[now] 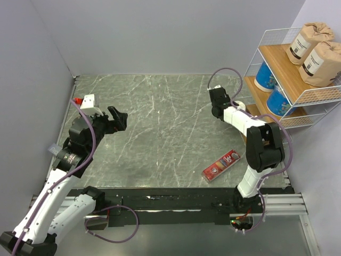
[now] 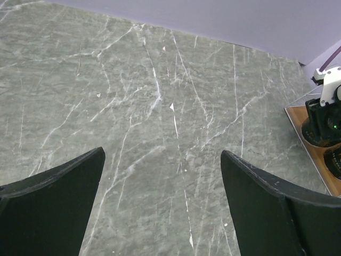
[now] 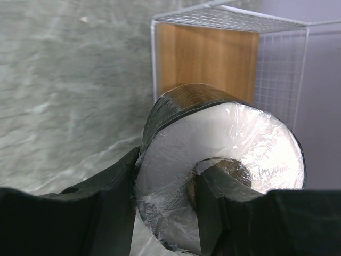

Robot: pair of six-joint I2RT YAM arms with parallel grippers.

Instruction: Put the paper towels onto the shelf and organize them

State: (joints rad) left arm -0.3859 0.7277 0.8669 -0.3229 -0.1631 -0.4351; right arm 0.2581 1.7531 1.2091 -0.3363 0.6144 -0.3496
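Note:
The shelf (image 1: 274,60) stands at the far right, a white wire rack with wooden tiers. Two brown paper bags (image 1: 314,50) sit on its top tier and two blue rolls (image 1: 270,88) on the middle tier. My right gripper (image 1: 234,108) is shut on a black roll with a white top (image 1: 242,104) just left of the lowest tier. In the right wrist view one finger (image 3: 224,202) sits in the roll's (image 3: 240,144) core and the other on its outer wall, with the shelf (image 3: 208,58) close ahead. My left gripper (image 1: 120,118) is open and empty over the table's left side (image 2: 162,160).
A flat red box (image 1: 221,164) lies on the marble table in front of the right arm. Grey walls close in the left and far sides. The shelf's lowest wooden tier (image 2: 319,160) shows at the right edge of the left wrist view.

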